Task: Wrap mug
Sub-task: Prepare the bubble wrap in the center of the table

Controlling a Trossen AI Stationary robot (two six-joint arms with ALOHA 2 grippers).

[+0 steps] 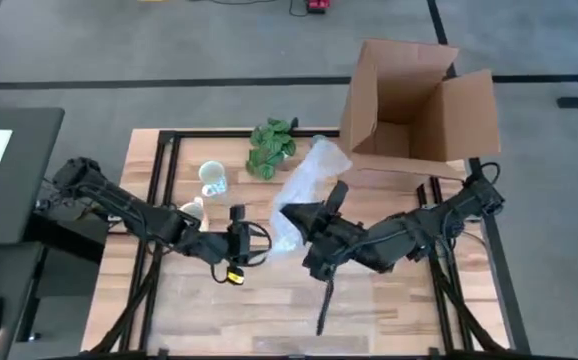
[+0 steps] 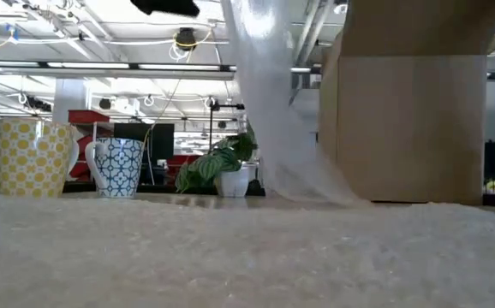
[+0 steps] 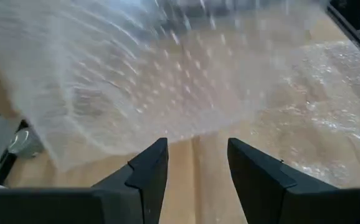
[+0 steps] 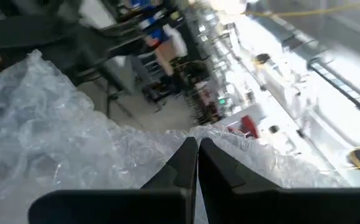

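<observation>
Wrap job is only getting going, by my read. The R gripper (image 1: pixel 291 215) is pinching the clear bubble-wrap sheet (image 1: pixel 304 180) near mid-table; the R wrist view is showing its fingers pressed together on a fold of the plastic. The low view is showing the sheet hanging as a tall strip w/ its foot on the table, in front of the open brown cardboard box (image 1: pixel 409 105). The L gripper (image 1: pixel 241 243) is hovering just beside the sheet w/ fingers parted and nothing btwn them, sheet edge lying right ahead of it.

The small white cylindrical mug w/ blue pattern (image 1: pixel 212 177) is sitting bare on the wooden table (image 1: pixel 269 310), apart from the sheet, next to a yellow-dotted mug (image 2: pixel 33 156) and near the green leafy plant (image 1: pixel 271 146). Left to do: spread the sheet, set the mug on it, roll it up.

No brand, label or readable writing anywhere.
</observation>
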